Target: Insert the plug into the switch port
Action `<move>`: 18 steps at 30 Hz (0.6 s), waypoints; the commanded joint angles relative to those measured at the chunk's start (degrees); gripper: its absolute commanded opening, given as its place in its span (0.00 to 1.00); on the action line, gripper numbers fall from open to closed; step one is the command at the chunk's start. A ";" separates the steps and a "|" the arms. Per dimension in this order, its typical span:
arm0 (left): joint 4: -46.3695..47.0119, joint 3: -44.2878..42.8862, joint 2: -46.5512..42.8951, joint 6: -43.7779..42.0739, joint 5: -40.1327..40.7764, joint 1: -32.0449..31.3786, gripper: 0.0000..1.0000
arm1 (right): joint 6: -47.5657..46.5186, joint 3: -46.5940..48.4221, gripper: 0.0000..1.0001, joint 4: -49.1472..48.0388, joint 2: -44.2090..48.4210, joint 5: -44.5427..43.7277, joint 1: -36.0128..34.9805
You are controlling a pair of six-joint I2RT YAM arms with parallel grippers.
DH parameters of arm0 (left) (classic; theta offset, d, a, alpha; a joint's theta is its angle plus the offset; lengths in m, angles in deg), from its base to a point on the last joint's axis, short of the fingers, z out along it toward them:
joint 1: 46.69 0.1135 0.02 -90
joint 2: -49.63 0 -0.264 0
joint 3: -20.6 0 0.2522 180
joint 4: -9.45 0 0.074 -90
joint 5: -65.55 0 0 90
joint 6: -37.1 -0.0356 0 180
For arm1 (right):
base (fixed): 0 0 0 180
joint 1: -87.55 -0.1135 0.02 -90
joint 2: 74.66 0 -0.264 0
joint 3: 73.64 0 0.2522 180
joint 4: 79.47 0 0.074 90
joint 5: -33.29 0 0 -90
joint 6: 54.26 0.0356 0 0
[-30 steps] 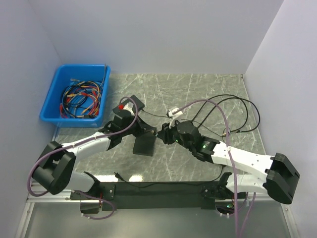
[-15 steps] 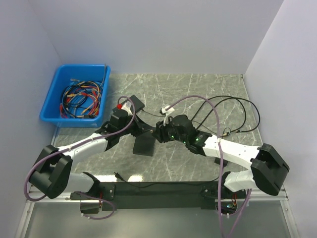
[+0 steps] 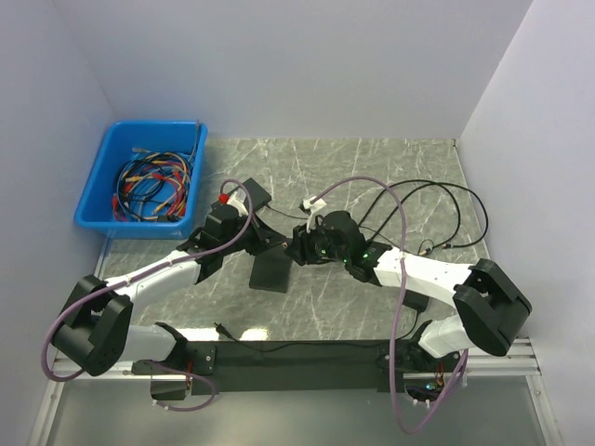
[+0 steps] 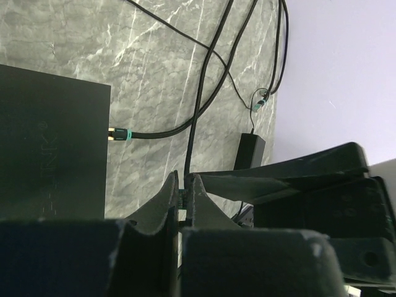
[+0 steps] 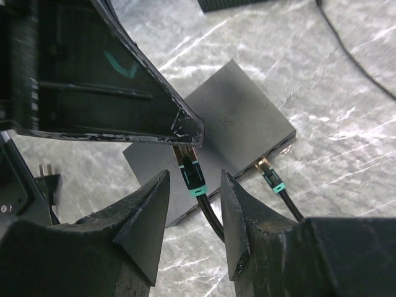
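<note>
The black switch (image 3: pixel 270 276) lies flat between the two arms; it also shows in the left wrist view (image 4: pixel 49 148) and the right wrist view (image 5: pixel 238 120). My left gripper (image 4: pixel 182 180) is shut on a black plug with a teal collar (image 5: pixel 193 176) and holds it well above the switch's edge. My right gripper (image 5: pixel 194 185) is open, with one finger on each side of that plug and its cable, not touching. In the top view the two grippers meet, left (image 3: pixel 277 243) and right (image 3: pixel 299 249). A second teal-collared plug (image 5: pixel 271 176) sits in a switch port.
A blue bin (image 3: pixel 102 186) with several coloured cables stands at the far left. Black cable loops (image 3: pixel 437 209) lie at the right. A small black box (image 3: pixel 253 197) lies behind the left gripper, and a black adapter (image 4: pixel 250 151) lies on the marble.
My right gripper has come down a little beside the left gripper and now straddles the held plug. The left gripper has barely moved and still holds the plug.
</note>
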 commanded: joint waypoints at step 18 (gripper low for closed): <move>1.85 0.28 -2.02 -0.67 -1.76 0.08 0.01 | 0.71 1.40 0.34 -3.99 0.47 2.50 1.13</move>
